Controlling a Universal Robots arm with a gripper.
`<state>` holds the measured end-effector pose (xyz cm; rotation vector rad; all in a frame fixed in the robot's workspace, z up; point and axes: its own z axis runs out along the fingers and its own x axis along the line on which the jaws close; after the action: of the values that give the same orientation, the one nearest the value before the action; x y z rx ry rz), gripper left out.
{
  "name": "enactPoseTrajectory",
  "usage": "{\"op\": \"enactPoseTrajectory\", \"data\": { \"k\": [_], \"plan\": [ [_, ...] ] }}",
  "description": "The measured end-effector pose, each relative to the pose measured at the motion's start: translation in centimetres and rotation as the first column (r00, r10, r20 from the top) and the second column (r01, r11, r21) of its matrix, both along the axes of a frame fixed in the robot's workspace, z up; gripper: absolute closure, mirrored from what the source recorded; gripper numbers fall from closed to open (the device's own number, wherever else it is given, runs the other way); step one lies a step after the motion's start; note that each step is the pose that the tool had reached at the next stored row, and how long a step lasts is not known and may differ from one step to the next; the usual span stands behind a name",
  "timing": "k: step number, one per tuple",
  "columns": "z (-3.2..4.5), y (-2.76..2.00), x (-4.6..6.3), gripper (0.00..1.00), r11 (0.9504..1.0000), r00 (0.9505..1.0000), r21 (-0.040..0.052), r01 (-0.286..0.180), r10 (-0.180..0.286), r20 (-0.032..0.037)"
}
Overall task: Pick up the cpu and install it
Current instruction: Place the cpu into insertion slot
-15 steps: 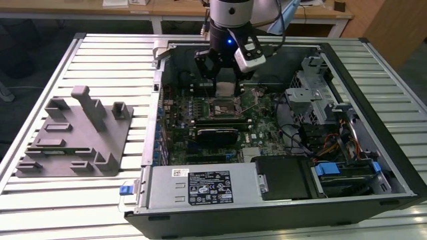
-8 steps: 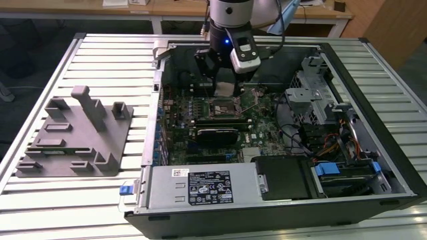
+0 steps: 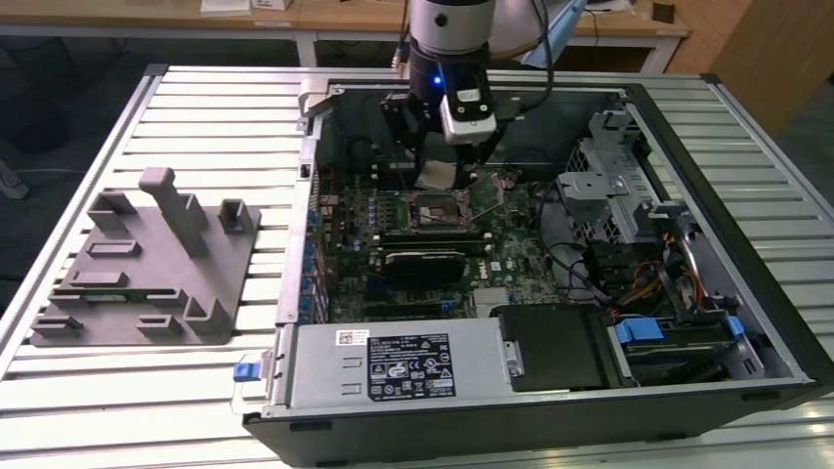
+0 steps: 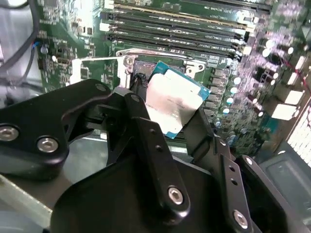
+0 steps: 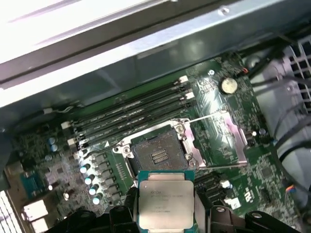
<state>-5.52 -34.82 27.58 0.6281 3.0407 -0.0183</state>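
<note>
Roughly halfway: holds cpu [image 5: 165, 204] clamped in tool [image 4: 170, 110], hovers near open, empty socket [image 5: 158, 153]; picked up, not yet seated.

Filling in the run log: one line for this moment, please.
gripper: shut on cpu | cpu: held over motherboard, not seated | socket: open, empty

The arm [image 3: 450, 21] hangs straight down, wrist vertical, with the gripper [image 3: 437, 168] pointing downward. Its two black fingers [image 4: 146, 133] are closed on opposite edges of the cpu [image 4: 172, 104], held flat between them.
</note>
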Motion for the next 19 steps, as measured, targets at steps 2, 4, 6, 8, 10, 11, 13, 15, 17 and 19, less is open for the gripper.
{"op": "enactPoseTrajectory", "data": {
  "k": [2, 4, 6, 8, 10, 11, 13, 15, 17, 19],
  "plan": [
    [-0.02, 0.0, 0.0, 0.45, 0.9993, 0.9993, 0.0001, 0.036, -0.036, 0.0],
    [-0.04, 0.0, 0.0, 0.45, 0.9974, 0.9974, 0.0001, 0.072, -0.072, 0.0],
    [-0.06, 0.0, 0.0, 0.45, 0.9941, 0.9941, 0.0001, 0.108, -0.108, 0.0001],
    [-0.08, 0.0, 0.0, 0.45, 0.9894, 0.9894, 0.0001, 0.145, -0.145, 0.0001],
    [-0.1, 0.0, 0.0, 0.45, 0.9836, 0.9836, 0.0, 0.18, -0.18, 0.0],
    [-0.11, 0.0, 0.0, 0.45, 0.9802, 0.9802, 0.0001, 0.198, -0.198, 0.0001],
    [-0.14, 0.0, 0.0, 0.45, 0.9721, 0.9721, 0.0001, 0.235, -0.235, 0.0001],
    [-0.16, 0.0, 0.0, 0.45, 0.963, 0.963, 0.0001, 0.27, -0.27, 0.0],
    [-0.19, 0.0, 0.0, 0.45, 0.9527, 0.9527, 0.0001, 0.304, -0.304, 0.0],
    [-0.22, 0.0, 0.0, 0.45, 0.9409, 0.9409, 0.0001, 0.339, -0.339, 0.0001]
  ]
}}
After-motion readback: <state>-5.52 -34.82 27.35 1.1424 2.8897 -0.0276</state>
